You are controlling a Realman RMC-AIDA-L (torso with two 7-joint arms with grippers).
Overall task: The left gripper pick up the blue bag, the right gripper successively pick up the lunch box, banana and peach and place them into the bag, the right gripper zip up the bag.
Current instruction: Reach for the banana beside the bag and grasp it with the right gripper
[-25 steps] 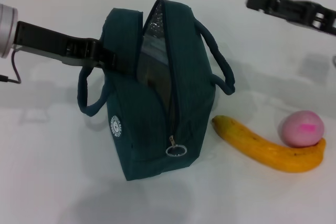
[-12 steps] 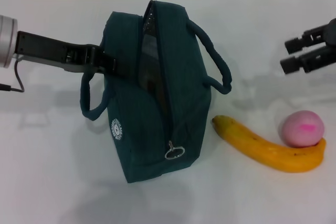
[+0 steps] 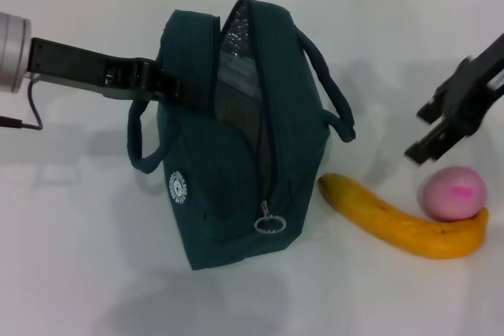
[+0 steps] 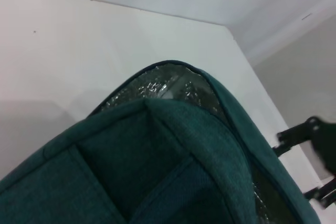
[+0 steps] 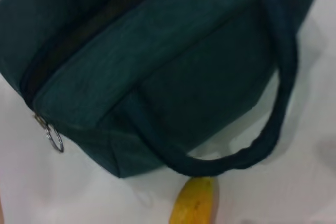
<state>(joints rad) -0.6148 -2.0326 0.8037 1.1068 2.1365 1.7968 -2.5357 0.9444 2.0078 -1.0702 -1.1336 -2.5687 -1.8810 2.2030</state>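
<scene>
Teal fabric fills part of my head view: the blue bag (image 3: 244,139) stands on the white table (image 3: 79,257), its zip open, and my left gripper (image 3: 175,88) is pinching its left upper edge. Just right of the bag lies the banana (image 3: 402,222), the peach (image 3: 453,192) touching its far end. My right gripper (image 3: 424,131) hangs above them, fingers spread.

From the left wrist I see silver lining (image 4: 157,87) under the bag's rim.

From the right wrist I see the bag's handle (image 5: 273,108) and ring pull (image 5: 54,139), with the banana's tip beside them.

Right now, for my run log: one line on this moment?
left gripper: holding bag | right gripper: open, above peach | banana: on table
</scene>
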